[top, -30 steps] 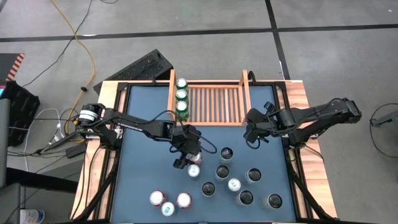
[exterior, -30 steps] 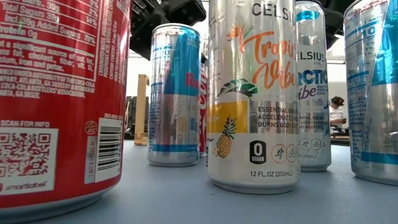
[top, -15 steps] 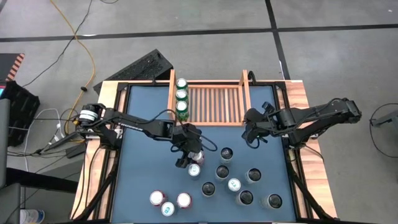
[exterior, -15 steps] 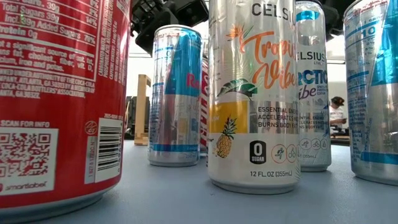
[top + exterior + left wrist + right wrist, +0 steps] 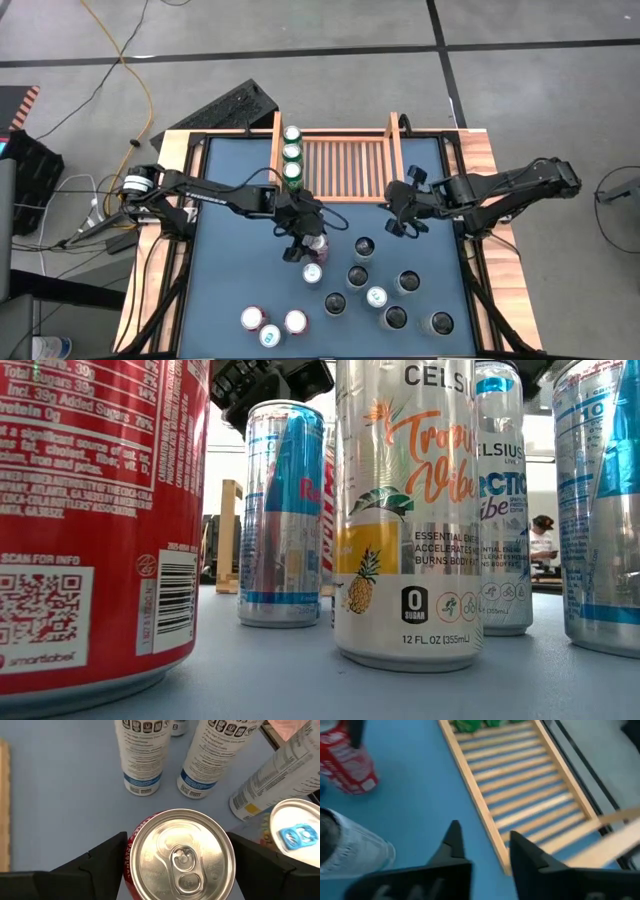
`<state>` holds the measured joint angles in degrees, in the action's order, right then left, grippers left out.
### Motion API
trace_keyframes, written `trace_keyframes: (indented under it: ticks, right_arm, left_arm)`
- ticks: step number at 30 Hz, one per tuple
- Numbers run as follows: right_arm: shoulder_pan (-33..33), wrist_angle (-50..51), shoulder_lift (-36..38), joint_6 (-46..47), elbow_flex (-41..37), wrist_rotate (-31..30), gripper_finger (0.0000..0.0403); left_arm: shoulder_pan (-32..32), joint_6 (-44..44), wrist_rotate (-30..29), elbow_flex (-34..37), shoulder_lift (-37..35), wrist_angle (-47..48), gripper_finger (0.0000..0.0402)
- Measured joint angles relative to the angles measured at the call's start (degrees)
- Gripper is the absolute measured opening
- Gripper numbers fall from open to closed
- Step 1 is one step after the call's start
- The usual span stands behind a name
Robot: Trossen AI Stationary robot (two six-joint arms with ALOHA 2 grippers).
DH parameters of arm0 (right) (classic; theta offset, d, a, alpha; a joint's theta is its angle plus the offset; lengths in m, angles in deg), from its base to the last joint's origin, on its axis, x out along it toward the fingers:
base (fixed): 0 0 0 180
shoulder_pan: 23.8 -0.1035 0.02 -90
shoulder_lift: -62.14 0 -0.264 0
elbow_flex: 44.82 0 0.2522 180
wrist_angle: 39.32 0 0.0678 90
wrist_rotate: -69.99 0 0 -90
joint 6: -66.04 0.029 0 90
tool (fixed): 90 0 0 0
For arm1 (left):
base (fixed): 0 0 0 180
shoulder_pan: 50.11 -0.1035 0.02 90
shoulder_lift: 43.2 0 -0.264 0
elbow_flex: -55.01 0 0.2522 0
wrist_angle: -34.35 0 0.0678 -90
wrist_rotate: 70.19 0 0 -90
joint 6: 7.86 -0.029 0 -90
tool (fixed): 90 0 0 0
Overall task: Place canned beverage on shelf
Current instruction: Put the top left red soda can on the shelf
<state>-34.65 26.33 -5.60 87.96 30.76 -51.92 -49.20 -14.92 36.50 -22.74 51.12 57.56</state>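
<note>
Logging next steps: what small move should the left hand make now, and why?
Probably carry the red can on up toward the shelf: the left hand sits with one finger on either side of it, already gripping. The shelf holds three green cans, leaving free slats.

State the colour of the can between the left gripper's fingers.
Red, with a silver top: the can shows best in the left wrist view.

Red can (image 5: 180,857) held off table in left gripper, slatted wooden shelf (image 5: 345,168) beyond
</note>
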Motion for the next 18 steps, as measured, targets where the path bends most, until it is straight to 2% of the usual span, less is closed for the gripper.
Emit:
trace_keyframes:
  ticks: [6, 9, 13, 18]
  right_arm:
    - [0.6, -7.7, 0.0, -4.5, 0.0, 0.8, 0.0211]
    - [1.5, -10.1, 0.0, -4.4, 0.0, 2.5, 0.0249]
    - [2.6, -16.1, -0.2, -6.4, 0.0, 6.2, 0.0262]
    - [3.6, -28.1, -2.9, -14.2, 0.1, 14.6, 0.0263]
  left_arm:
    - [-0.8, -1.5, 0.0, 0.0, -4.6, 0.8, 0.0291]
    - [-1.0, -2.9, -0.6, 0.0, -7.4, 1.7, 0.0291]
    - [-1.0, -3.7, -1.5, 0.0, -10.3, 3.0, 0.0291]
    - [-1.0, -6.4, -4.9, 0.0, -12.7, 3.3, 0.0291]
